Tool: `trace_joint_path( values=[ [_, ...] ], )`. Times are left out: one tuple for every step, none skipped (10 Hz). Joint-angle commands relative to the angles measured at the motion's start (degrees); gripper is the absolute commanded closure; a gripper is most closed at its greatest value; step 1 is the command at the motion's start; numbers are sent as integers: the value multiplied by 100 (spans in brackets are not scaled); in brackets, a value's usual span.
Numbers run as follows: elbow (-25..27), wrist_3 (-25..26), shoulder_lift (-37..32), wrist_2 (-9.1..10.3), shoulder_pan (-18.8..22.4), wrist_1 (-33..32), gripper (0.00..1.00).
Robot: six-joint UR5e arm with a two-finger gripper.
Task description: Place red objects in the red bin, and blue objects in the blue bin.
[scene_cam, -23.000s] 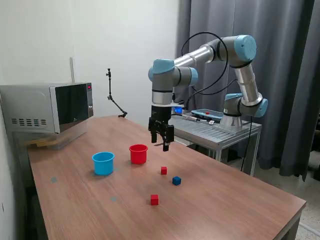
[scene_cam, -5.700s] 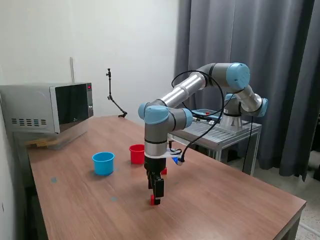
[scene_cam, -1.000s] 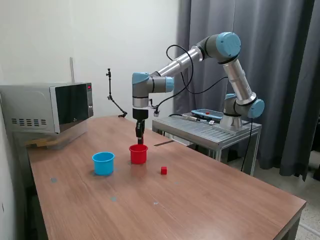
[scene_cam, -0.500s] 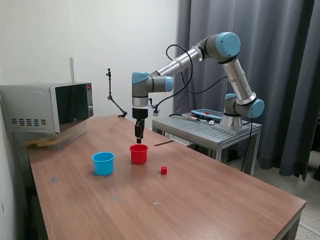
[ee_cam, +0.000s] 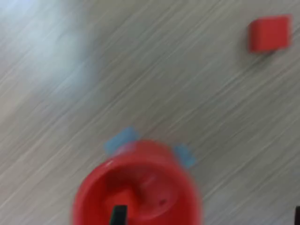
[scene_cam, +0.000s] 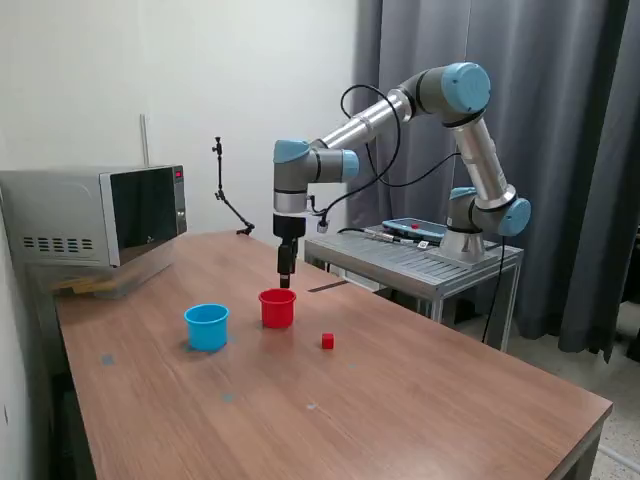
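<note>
The red bin [scene_cam: 277, 307] stands on the wooden table beside the blue bin [scene_cam: 206, 326], which is on the exterior view's left. My gripper [scene_cam: 286, 276] hangs just above the red bin's far rim, pointing down. In the blurred wrist view the red bin [ee_cam: 136, 187] fills the frame's lower part, with a dim red lump inside. The gripper [ee_cam: 207, 215] shows one dark fingertip [ee_cam: 118, 214] over the bin and the other at the frame edge, open and empty. One red object [scene_cam: 327, 341] [ee_cam: 269, 33] lies on the table near the red bin. The blue objects are out of view.
A microwave [scene_cam: 95, 215] sits at the table's back on the exterior view's left. A metal cart [scene_cam: 420, 255] with the arm's base stands behind the table. Light blue tape marks [ee_cam: 122, 139] lie under the red bin. A thin stand [scene_cam: 228, 195] rises at the far edge.
The gripper drifted slightly toward the exterior view's right over the red bin. Since the earliest frames, one red cube and the blue cube have left the tabletop.
</note>
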Motion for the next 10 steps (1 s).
trace_joint_path(
  values=[
    [-21,419,-30,-4,570,-2,0],
    [5,681,-39,-4,720,-2,0],
    [40,1110,-39,-4,879,-2,0],
    [84,1401,-39,-21,1037,7,0],
    [119,1735,-39,-30,1117,24,0],
    [207,1982,-48,-100,1196,24,0],
    [242,2002,-39,-101,1223,24,0],
    [338,1993,-48,-101,1223,24,0],
    [461,1915,-109,-83,1223,24,0],
    [628,1462,-118,-74,1223,7,0]
  ],
)
